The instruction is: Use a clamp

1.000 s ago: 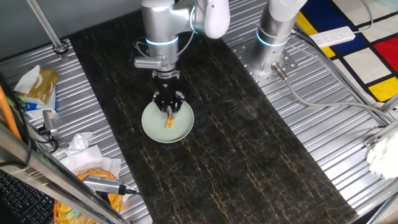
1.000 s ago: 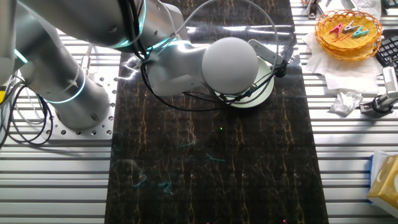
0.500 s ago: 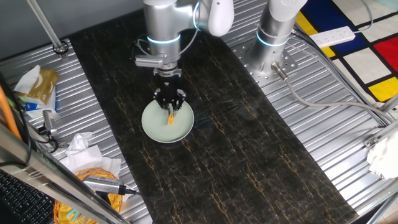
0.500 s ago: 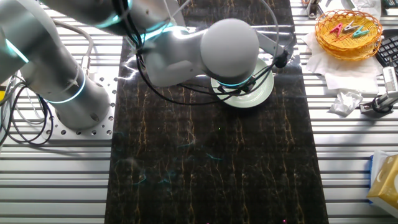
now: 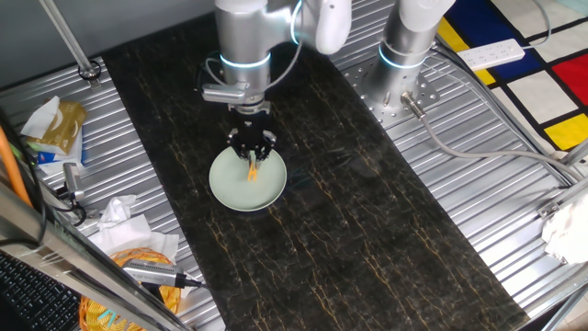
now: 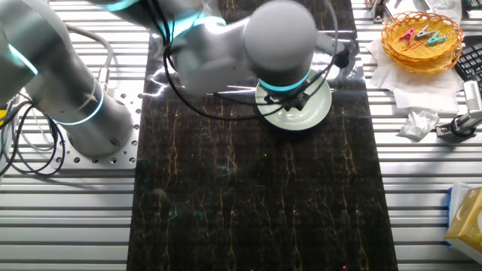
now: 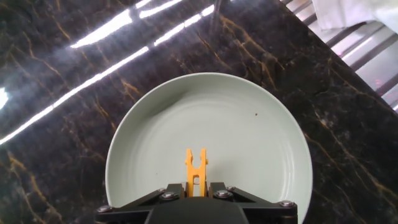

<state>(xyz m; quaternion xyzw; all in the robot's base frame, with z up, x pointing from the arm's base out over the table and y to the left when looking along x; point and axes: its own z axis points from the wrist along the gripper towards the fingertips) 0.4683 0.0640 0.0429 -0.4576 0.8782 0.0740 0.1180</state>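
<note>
The clamp (image 7: 195,168) is a small orange-yellow clip held between my gripper's (image 7: 195,186) fingers, prongs pointing away from the hand. It hangs above the round pale green plate (image 7: 261,143), which lies on the dark marble mat. In one fixed view the gripper (image 5: 251,152) stands over the plate's (image 5: 231,187) far edge with the clamp (image 5: 252,169) sticking down from it. In the other fixed view the arm covers the gripper and the clamp; only part of the plate (image 6: 312,113) shows.
A woven basket (image 6: 422,36) with several coloured clips stands at the table's corner on white paper. Crumpled tissue and packets (image 5: 55,129) lie beside the mat. A second arm's base (image 5: 404,55) stands at the back.
The arm has risen a little with the clamp still held over the plate; the wrist has shifted slightly toward the far side.
</note>
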